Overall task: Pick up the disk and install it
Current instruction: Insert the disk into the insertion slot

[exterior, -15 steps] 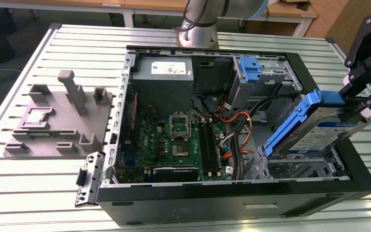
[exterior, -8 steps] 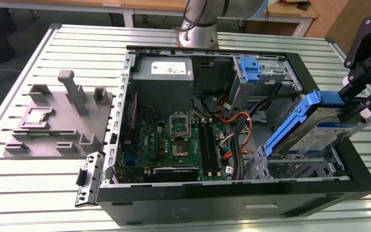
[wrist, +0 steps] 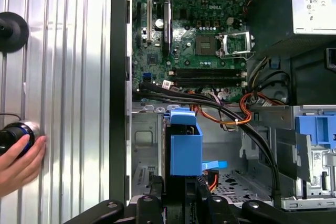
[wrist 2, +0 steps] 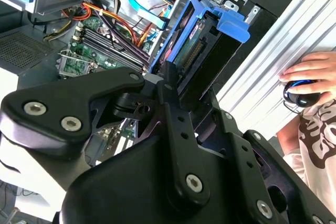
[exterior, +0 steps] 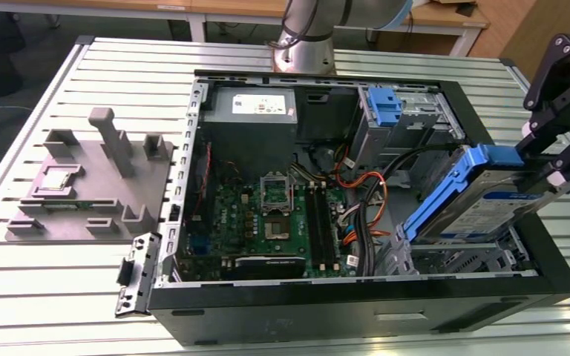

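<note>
On the exterior view's left, a grey moulded plastic fixture [exterior: 87, 185] is seen on the slatted metal table [exterior: 67, 297]. At centre, an open black computer case [exterior: 364, 319] is laid flat. At its right end, the flat silver, blue-framed disk [exterior: 478, 204] is held tilted, clasped by the black hand [exterior: 542, 167].

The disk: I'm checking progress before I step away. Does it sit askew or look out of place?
Yes. The disk is not seated. It stands steeply tilted at the case corner on the exterior view's right, its lower end down inside and its upper end clamped in the hand. No damage shows.
</note>
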`<state>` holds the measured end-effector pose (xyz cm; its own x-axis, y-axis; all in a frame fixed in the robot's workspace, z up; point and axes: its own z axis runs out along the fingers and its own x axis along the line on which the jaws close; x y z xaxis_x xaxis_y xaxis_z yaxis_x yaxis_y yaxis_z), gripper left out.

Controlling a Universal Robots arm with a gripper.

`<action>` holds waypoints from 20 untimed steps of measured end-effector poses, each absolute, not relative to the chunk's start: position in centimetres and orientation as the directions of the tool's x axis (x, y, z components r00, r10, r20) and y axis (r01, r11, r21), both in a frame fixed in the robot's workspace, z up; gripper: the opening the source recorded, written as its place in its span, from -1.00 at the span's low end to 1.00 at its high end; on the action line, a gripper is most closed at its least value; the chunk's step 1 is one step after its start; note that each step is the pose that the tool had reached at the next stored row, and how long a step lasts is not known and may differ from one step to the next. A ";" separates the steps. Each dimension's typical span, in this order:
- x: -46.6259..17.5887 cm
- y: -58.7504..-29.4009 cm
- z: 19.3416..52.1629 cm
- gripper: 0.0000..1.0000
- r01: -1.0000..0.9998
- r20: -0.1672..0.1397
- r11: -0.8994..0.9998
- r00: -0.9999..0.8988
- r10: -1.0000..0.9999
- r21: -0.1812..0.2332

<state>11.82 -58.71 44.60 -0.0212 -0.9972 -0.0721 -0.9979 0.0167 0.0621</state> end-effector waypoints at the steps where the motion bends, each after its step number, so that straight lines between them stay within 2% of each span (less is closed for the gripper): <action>1: 11.8 -58.7 44.5 -0.30 -0.998 -0.072 0.017 -0.021 -0.997 0.062; 20: 11.8 -58.7 41.6 -0.30 -0.998 -0.072 0.017 -0.021 -0.997 0.062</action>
<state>11.82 -58.74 41.58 -0.0212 -0.9972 -0.0722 -0.9979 0.0167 0.0622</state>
